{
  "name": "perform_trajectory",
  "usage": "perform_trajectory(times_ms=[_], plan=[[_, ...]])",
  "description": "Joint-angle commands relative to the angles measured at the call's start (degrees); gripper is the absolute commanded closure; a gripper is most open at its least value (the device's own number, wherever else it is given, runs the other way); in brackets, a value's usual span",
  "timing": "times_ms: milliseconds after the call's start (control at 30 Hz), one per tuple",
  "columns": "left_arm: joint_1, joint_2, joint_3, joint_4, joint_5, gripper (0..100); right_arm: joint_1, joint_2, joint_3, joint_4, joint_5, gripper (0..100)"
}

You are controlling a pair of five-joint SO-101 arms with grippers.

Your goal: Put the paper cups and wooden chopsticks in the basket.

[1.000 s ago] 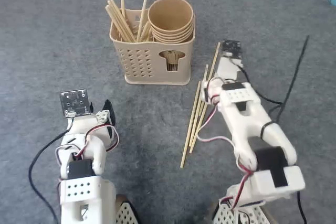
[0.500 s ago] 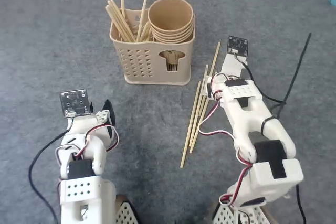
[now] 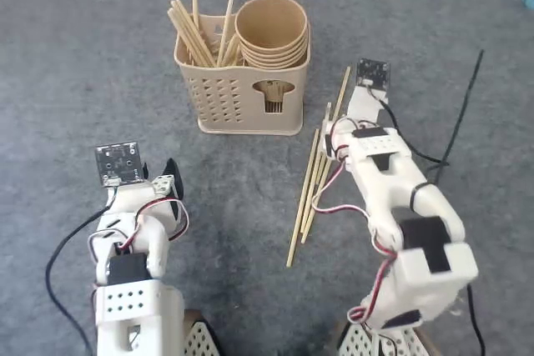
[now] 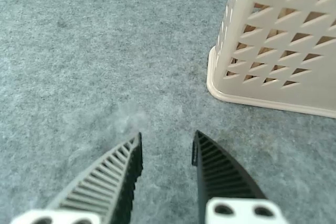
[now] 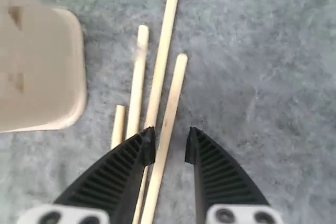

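Wooden chopsticks (image 5: 163, 51): I count four loose on the grey carpet (image 3: 83, 56). One runs between the fingertips of my right gripper (image 5: 169, 141), which sit narrowly parted astride it. The other three lie just beside one finger, on the side toward the basket (image 5: 47, 77). Standing chopsticks (image 3: 198, 29) and stacked paper cups (image 3: 271, 27) are inside the basket. Left gripper (image 4: 166, 141): fingers moderately apart, nothing between them, a basket corner ahead of the tips.

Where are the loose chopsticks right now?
In the high view the loose chopsticks lie on the grey carpet right of the basket, beside the right arm. The right gripper hangs open over them, one stick between its fingertips.
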Motion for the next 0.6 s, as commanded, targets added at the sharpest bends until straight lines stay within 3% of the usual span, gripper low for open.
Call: perform_trajectory(times_ms=[0,167,300,567], plan=[[0.1,-1.1,-0.6,0.1,-0.1,85,0.8,1.7,-5.6,-0.7,-0.5,88.3],[0.1,-1.1,-0.6,0.1,-0.1,85,1.5,5.8,-11.3,4.3,-0.7,88.6],[0.1,-1.1,-0.5,0.1,-0.2,85,1.5,6.4,-12.1,5.4,-0.7,99.8],[0.1,-1.1,-0.5,0.1,-0.2,85,3.8,2.6,-11.9,13.2,-0.9,99.2]])
